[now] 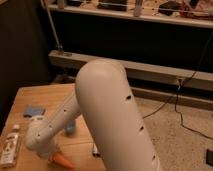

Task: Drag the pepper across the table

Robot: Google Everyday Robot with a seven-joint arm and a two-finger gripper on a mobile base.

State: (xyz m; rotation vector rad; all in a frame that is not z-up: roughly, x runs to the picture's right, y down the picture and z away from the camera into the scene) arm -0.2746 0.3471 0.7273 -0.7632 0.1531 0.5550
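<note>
The orange pepper point(63, 161) lies low on the light wooden table point(42, 95), close to the near edge, and only its tapered orange part shows. My gripper point(52, 155) sits right at the pepper's left end, under the white wrist, shut on it. The thick white arm point(112, 120) fills the middle of the camera view and hides the table's right half.
A blue cloth-like item point(34, 110) lies at the left of the table, and a small blue object point(70, 128) sits partly behind the forearm. A pale bottle or packet point(10, 147) lies by the left edge. Beyond the table are a dark shelf unit and cables on the floor.
</note>
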